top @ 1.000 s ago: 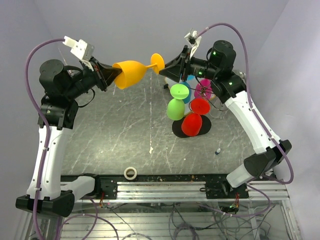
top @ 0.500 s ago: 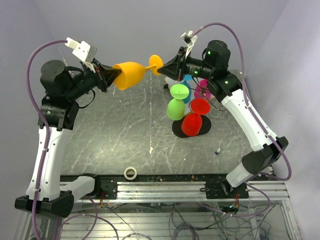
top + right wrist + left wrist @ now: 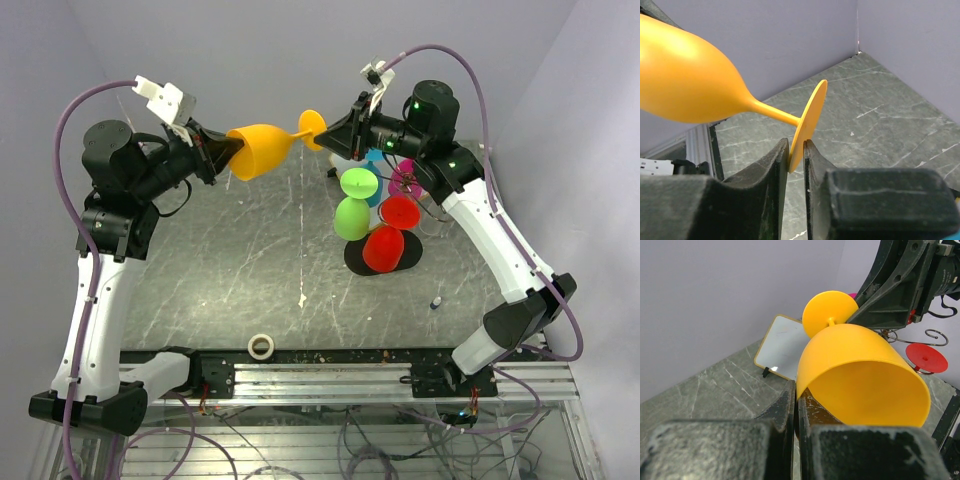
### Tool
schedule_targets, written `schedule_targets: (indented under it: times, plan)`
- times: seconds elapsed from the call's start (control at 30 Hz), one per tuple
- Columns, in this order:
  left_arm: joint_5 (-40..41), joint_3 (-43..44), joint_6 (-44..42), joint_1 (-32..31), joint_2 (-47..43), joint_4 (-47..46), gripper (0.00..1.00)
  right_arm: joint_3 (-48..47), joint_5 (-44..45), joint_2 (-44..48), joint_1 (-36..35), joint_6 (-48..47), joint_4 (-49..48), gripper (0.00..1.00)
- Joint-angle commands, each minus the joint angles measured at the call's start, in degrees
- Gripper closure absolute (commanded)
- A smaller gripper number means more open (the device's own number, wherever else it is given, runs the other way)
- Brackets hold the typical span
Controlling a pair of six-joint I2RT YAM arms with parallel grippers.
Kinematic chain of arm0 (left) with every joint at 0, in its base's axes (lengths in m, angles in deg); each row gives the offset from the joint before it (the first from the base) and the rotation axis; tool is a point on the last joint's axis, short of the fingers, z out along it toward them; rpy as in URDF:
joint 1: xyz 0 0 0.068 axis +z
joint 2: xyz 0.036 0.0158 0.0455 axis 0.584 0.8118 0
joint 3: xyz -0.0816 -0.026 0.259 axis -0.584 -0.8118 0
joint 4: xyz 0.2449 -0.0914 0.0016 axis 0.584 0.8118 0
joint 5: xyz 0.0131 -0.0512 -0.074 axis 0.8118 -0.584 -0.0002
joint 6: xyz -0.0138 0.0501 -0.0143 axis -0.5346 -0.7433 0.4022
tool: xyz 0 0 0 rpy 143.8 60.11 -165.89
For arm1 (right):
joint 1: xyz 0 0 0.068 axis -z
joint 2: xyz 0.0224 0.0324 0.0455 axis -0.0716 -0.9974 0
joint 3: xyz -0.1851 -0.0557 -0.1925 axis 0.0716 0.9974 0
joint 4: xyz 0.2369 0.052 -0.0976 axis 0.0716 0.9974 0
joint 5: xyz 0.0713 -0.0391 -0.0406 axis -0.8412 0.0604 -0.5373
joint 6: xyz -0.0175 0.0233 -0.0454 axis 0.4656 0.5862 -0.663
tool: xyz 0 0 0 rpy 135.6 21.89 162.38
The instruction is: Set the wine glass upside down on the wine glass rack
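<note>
An orange wine glass (image 3: 262, 148) hangs on its side high above the back of the table, between both arms. My left gripper (image 3: 228, 150) is shut on the bowl's rim (image 3: 802, 390), one finger inside and one outside. My right gripper (image 3: 328, 135) is slightly open around the edge of the round foot (image 3: 807, 122), which stands between its two fingers (image 3: 777, 165). The wine glass rack (image 3: 385, 215) stands below the right gripper on its black oval base (image 3: 352, 258). Several coloured glasses hang on it upside down. One curled arm (image 3: 935, 335) shows in the left wrist view.
A white board with a wooden rim (image 3: 782, 346) lies at the back of the table. A roll of tape (image 3: 262, 346) sits near the front rail. A small blue object (image 3: 437, 301) lies right of the rack's base.
The right gripper has closed partway around the glass's foot and its wrist has shifted slightly left. The left gripper keeps its grip on the rim; the glass has barely moved.
</note>
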Motion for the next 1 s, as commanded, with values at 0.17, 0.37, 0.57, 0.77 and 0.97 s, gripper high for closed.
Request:
schedule_targets:
  times: [0.17, 0.37, 0.57, 0.77, 0.97]
  plan:
    - [0.21, 1.13, -0.7, -0.65, -0.58, -0.64, 0.93, -1.06, 2.42, -0.13, -0.35, 0.07, 0.19, 0.79]
    - [-0.08, 0.6, -0.92, -0.65, -0.48, -0.8, 0.93, -0.23, -2.34, 0.16, -0.27, 1.07, -1.76, 0.82]
    - [-0.56, 0.11, -1.07, -0.69, -0.86, -0.93, 0.93, -0.06, -3.34, -0.41, -0.26, 1.84, -2.49, 0.91]
    - [-1.12, -0.75, -1.16, -0.73, -1.46, -1.29, 0.93, -1.09, -0.19, -0.46, -0.19, 0.23, -0.57, 1.0]
    - [-2.66, -1.97, -0.21, -0.73, -2.2, -2.33, 0.76, -1.08, 3.31, 0.88, 0.59, -2.21, 0.85, 1.0]
